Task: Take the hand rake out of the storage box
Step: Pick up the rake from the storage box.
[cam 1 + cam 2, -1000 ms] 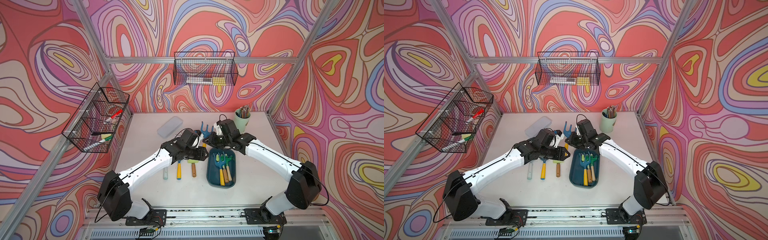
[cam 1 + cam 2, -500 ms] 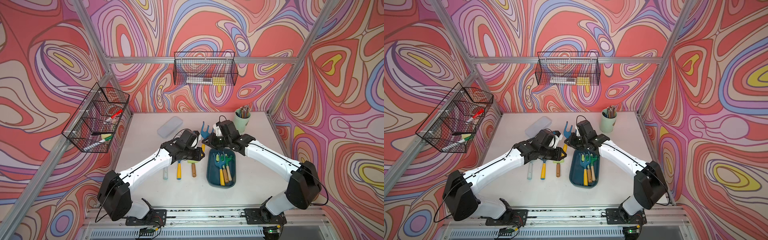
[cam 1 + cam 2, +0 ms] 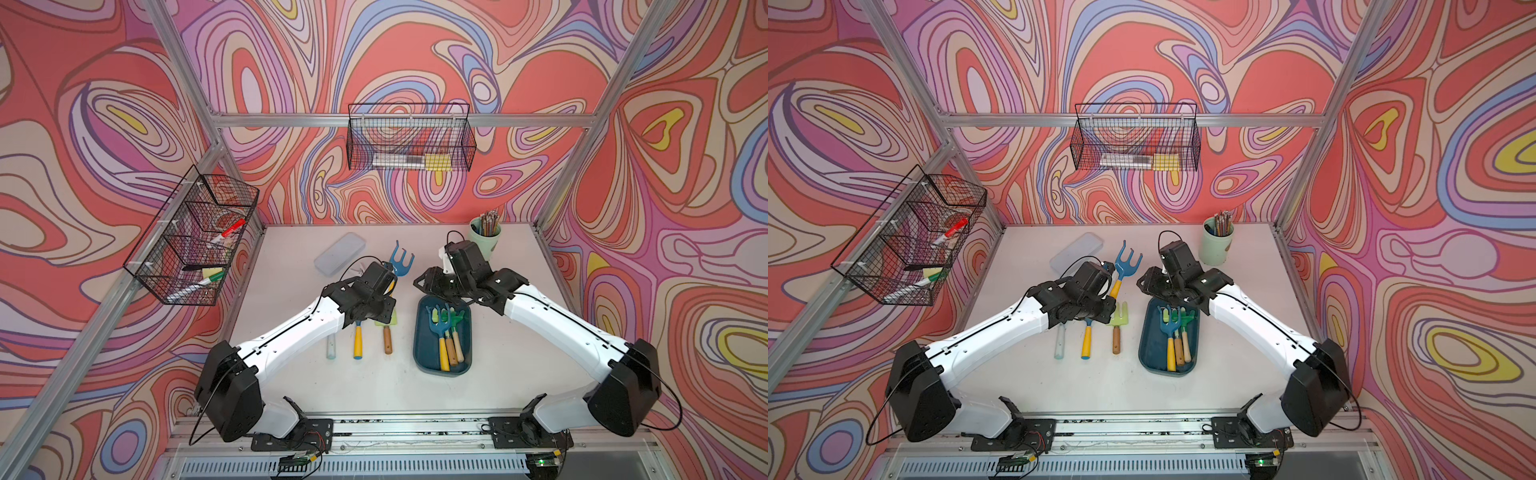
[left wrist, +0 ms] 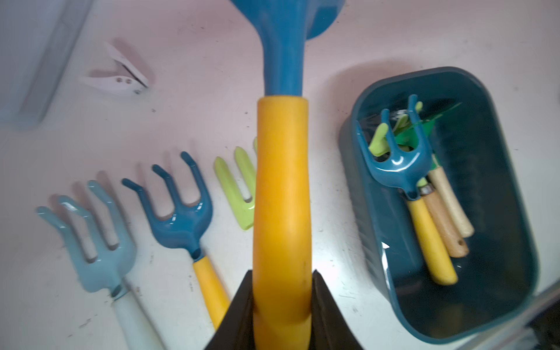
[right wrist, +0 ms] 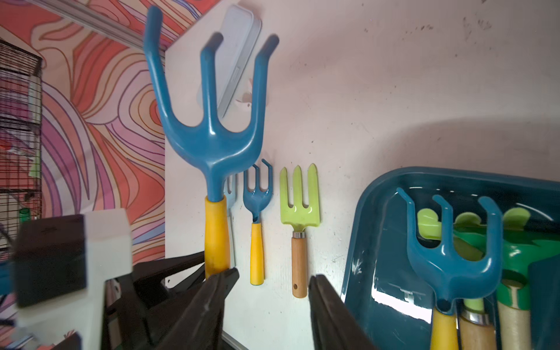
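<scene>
A blue hand rake with a yellow handle is held off the table, left of the storage box. My left gripper is shut on the end of that handle, tines pointing toward the back wall. My right gripper stands open just beside the handle, with nothing between its fingers, above the far end of the box. The dark teal storage box lies on the table to the right of centre. It holds another blue rake and some green tools with wooden handles.
Three tools lie in a row left of the box: a pale blue rake, a blue rake and a lime fork. A pale lidded case and a white clip lie behind. A mint cup stands back right.
My left gripper has shut on the rake's handle. My right gripper has opened, let go of the rake and drawn slightly away to the right.
</scene>
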Motion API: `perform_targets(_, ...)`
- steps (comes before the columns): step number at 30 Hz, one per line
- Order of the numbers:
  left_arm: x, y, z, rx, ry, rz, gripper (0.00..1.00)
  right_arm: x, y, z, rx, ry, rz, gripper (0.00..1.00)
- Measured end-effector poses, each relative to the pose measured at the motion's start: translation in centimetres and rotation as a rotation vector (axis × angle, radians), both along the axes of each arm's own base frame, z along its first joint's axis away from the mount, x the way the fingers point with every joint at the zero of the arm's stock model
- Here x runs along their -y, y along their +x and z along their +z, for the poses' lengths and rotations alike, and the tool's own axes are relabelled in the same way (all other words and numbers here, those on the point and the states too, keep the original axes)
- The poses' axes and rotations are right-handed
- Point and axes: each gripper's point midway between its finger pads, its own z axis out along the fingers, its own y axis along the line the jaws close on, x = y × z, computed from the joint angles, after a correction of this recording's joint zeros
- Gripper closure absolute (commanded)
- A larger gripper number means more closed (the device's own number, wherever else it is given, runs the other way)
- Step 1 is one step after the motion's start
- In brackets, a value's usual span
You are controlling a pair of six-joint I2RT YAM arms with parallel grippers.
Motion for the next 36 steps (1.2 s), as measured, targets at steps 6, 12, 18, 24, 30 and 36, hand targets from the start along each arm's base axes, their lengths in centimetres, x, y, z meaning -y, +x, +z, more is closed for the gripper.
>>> perform_targets(6,-2.2,1.5,1.1,0.155,0.209,0.003,1.0,-0.9,2.2,4.6,0.083,0.103,-0.068,0.53)
perform_targets(12,-3.2,2.6,1.3,0.267,0.317,-0.017,1.0,-2.5,5.4,7.5,0.122,0.145,-0.114,0.51)
perform_targets(18,-3.9,3.0,1.7,0.324,0.361,-0.012,1.0,-3.9,6.7,8.1,0.155,0.123,-0.16,0.5)
perform_targets(24,-4.1,3.4,2.5,0.385,0.409,-0.009,1.0,-5.9,7.1,6.6,0.127,0.104,-0.176,0.53)
perform_targets(30,-4.9,3.8,2.5,0.449,0.503,-0.013,1.0,-6.8,6.9,5.4,0.101,0.105,-0.215,0.53)
perform_targets(36,-5.4,3.6,2.3,0.518,0.597,-0.03,1.0,-6.4,7.4,5.7,0.1,0.128,-0.272,0.54)
